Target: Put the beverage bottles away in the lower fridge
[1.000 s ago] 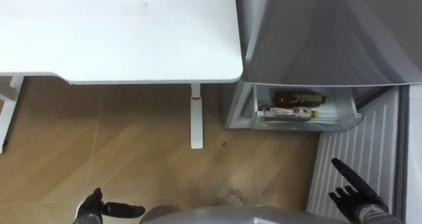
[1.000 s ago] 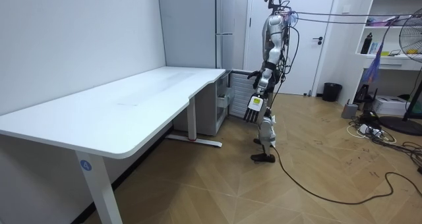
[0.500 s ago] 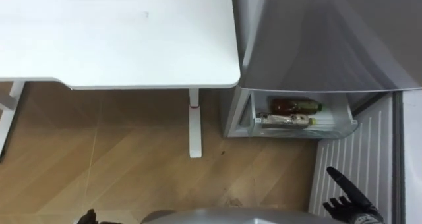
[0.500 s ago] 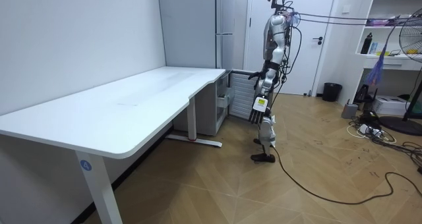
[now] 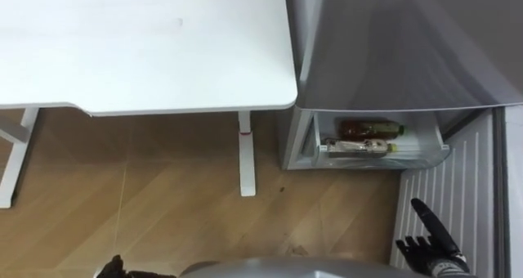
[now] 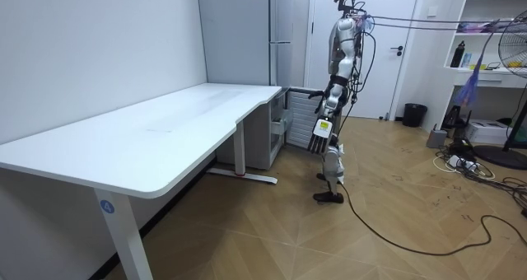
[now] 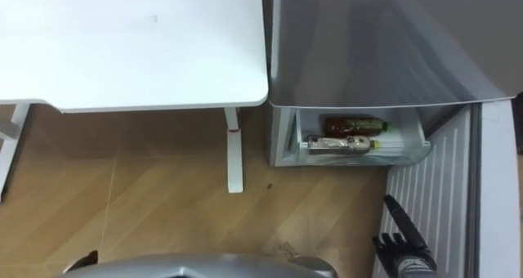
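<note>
Two drink bottles lie in the open lower fridge drawer point(image 5: 433, 147): a brown bottle with a green cap point(image 5: 368, 129) at the back and a paler bottle point(image 5: 358, 147) in front of it. My right hand point(image 5: 429, 241) hovers low beside the open fridge door point(image 5: 458, 188), fingers straight, holding nothing, well short of the drawer. My left hand point(image 5: 113, 269) peeks in at the bottom edge. In the room view it hangs at my side point(image 6: 319, 137) with fingers pointing down, empty. I stand upright facing the fridge point(image 6: 280, 33).
A large white desk point(image 5: 147, 49) stands to the left of the fridge, its leg point(image 5: 247, 155) on the wooden floor. The grey upper fridge front point(image 5: 392, 41) overhangs the drawer. Shelves, a fan and a bin point(image 6: 414, 114) stand behind me.
My left hand has dropped from view's lower left to its very edge. My right hand has sunk slightly and stays open. The picture shifted a little.
</note>
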Motion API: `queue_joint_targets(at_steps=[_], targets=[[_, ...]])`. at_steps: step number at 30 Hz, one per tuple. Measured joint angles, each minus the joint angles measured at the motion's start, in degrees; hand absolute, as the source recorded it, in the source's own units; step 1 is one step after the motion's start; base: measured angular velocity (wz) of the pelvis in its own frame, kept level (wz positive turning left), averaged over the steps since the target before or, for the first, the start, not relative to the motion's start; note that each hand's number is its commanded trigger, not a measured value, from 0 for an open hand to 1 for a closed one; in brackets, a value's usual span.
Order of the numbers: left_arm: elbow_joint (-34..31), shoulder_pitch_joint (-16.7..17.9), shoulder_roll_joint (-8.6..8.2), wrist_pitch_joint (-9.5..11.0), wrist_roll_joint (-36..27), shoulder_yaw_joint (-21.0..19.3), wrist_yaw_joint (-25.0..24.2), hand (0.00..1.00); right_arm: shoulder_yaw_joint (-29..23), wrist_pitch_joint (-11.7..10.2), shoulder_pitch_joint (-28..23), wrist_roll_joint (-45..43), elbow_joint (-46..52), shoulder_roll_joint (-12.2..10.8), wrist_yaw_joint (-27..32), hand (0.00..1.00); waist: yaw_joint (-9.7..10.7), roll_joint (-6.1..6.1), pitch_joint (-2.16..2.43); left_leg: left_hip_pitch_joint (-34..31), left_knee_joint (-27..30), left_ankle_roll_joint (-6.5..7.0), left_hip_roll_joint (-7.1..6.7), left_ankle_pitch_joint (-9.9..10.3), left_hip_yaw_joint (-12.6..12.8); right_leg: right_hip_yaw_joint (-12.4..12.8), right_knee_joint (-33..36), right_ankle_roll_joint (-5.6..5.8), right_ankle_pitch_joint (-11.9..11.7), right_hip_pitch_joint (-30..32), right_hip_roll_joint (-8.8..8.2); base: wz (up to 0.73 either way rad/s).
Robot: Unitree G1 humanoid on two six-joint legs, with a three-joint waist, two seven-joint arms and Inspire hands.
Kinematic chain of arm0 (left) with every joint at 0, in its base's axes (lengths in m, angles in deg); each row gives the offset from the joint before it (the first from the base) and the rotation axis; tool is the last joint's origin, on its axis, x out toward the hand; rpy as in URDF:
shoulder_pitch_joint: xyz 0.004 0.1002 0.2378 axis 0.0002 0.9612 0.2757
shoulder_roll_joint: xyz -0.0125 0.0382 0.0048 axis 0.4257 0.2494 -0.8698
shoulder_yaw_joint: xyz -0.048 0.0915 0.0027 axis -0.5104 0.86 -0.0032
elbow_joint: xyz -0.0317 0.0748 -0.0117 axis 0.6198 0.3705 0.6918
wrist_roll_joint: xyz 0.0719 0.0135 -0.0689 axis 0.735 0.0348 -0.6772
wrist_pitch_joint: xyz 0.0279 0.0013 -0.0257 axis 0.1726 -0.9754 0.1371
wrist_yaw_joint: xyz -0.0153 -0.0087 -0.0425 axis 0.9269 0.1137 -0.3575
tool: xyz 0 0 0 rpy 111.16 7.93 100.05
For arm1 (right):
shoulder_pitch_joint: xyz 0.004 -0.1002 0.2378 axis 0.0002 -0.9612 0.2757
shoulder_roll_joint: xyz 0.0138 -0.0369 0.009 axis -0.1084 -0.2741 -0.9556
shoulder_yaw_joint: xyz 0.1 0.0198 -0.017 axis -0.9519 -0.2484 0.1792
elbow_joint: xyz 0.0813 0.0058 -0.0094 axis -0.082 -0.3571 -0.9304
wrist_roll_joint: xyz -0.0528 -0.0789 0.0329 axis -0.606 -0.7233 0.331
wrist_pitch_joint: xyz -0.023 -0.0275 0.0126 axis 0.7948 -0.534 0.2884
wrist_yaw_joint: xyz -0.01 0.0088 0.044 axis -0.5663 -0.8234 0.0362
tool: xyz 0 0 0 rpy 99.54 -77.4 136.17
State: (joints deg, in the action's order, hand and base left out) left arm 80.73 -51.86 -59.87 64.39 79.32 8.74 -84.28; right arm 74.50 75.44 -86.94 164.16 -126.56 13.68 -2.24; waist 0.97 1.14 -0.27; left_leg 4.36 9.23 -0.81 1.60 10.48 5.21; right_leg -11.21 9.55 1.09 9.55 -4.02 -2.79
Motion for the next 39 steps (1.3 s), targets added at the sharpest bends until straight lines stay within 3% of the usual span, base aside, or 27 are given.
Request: queue_joint_targets(at_steps=[7, 11, 17, 20, 21, 24, 26, 28, 31, 39], targets=[[0.06, 0.55, 0.04, 0.15, -0.02, 0.07, 0.36, 0.00, 0.06, -0.37, -0.34, 1.67, 3.18, -2.16, -1.06, 0.00, 0.19, -0.15, -0.06, 0.55, -0.48, 0.02, 0.00, 0.01, 0.25, 0.16, -0.04, 0.01, 0.01, -0.85, -0.01, -0.01], [0.17, 1.05, 0.27, 0.22, 1.22, 0.05, 0.32, 0.00, 0.05, -0.41, -0.32, 1.69, 3.47, -2.16, -1.52, 0.00, -0.07, -0.26, -0.10, 0.78, -0.51, 0.03, -0.03, 0.03, 0.25, -0.01, 0.03, 0.01, 0.06, -0.92, -0.10, 0.00], [2.04, -1.66, 0.41, 0.01, 4.92, 0.36, -0.90, 0.00, -0.10, -1.02, 2.16, 3.09, 5.25, -2.05, -1.86, 0.00, 0.31, -1.03, -0.12, -4.26, 3.34, 0.32, -0.06, 0.70, -0.72, -1.40, 1.58, -0.03, 0.12, 2.27, -0.61, 0.09], [3.77, -6.08, 0.46, 0.07, 4.91, 3.09, -1.24, 0.00, -0.03, -2.32, 7.40, 3.76, 4.91, -1.86, -1.84, 0.00, -0.04, -1.74, -0.68, -9.40, 7.60, 0.72, -0.24, 0.95, -1.02, -1.67, 5.87, -0.17, 0.62, 7.34, -1.49, 0.09], [4.58, -7.88, 0.47, 0.30, 4.98, 3.55, -1.28, 0.00, -0.02, -2.44, 10.18, 3.76, 4.25, -1.79, -1.92, 0.00, -0.12, -2.22, -1.15, -12.32, 9.94, 0.86, -0.32, 1.08, -1.20, -1.79, 8.43, -0.30, 0.99, 10.22, -2.00, 0.11], [6.97, -13.27, 0.53, 1.24, 4.95, 3.63, -1.19, 0.00, -0.06, -2.68, 16.67, 3.22, 1.59, -1.48, -2.02, 0.00, -0.72, -3.15, -1.67, -20.45, 16.62, 1.38, -0.74, 2.35, -1.70, -1.87, 16.61, -0.61, 3.38, 18.80, -3.59, 0.13], [7.67, -15.46, 0.57, 1.26, 4.13, 4.37, -1.22, 0.00, -0.02, -2.71, 19.49, 3.13, -0.79, -1.04, -1.97, 0.00, -1.53, -3.37, -1.74, -25.20, 20.93, 1.57, -1.41, 3.26, -2.28, -1.29, 21.71, -0.67, 5.24, 23.84, -4.70, 0.14], [9.52, -17.49, 0.58, 1.47, 3.32, 4.95, -1.24, 0.00, -0.01, -2.67, 22.49, 3.20, -4.48, 0.40, -1.92, 0.00, -3.32, -3.79, -1.80, -32.18, 28.50, 1.83, -1.30, 5.98, -2.27, -0.32, 29.49, -0.84, 7.63, 30.90, -5.45, 0.00], [10.78, -17.91, 1.21, 1.17, 3.24, 5.61, -0.76, 0.00, -0.01, -2.66, 22.96, 3.68, -5.08, 2.14, -1.69, 0.00, -5.48, -3.77, -1.77, -39.80, 35.49, 1.85, -1.47, 7.89, -2.30, 0.24, 36.70, -0.76, 9.96, 38.49, -6.59, 0.01], [10.70, -16.36, 3.58, 0.70, 2.95, 10.90, 0.42, 0.00, 0.16, -2.58, 26.86, 4.13, -6.48, 9.17, -1.57, 0.00, -7.65, -2.87, -1.85, -57.86, 49.09, 2.74, -1.88, 9.73, -1.89, 1.96, 50.94, -1.46, 12.19, 56.73, -8.69, 0.03]])
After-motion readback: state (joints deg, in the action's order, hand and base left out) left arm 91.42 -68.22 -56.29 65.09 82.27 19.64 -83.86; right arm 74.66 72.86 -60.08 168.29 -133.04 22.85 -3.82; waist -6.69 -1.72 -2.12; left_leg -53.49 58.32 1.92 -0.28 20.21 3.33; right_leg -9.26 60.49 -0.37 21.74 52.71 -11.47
